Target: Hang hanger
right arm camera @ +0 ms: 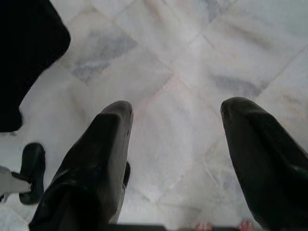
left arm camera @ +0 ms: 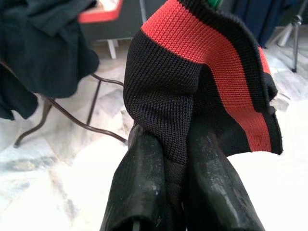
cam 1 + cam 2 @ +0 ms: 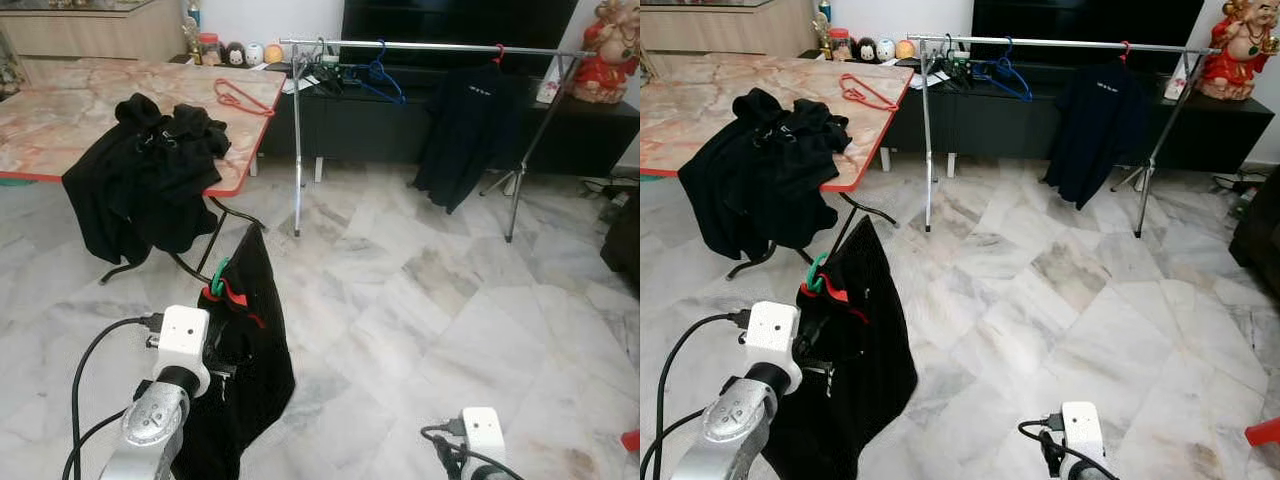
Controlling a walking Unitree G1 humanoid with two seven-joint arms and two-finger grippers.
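Observation:
A black shirt [image 3: 240,370] with a red-striped collar [image 2: 216,62] hangs on a green hanger [image 3: 218,271] low at my left. My left gripper [image 2: 178,144] is shut on the collar's knit fabric, and the shirt drapes down to the floor. The green hook [image 2: 215,3] sticks out just above the collar. A metal clothes rack [image 3: 430,46] stands across the room. It carries a blue hanger [image 3: 378,75] and a black shirt on a red hanger [image 3: 465,130]. My right gripper [image 1: 175,115] hangs open over bare marble floor, holding nothing.
A marble-topped table [image 3: 60,110] with a red rim stands at the left, with a pile of black clothes [image 3: 150,170] draped over its edge and a red hanger [image 3: 238,98] on top. A dark TV cabinet [image 3: 380,120] runs behind the rack. A red figurine [image 3: 610,50] stands far right.

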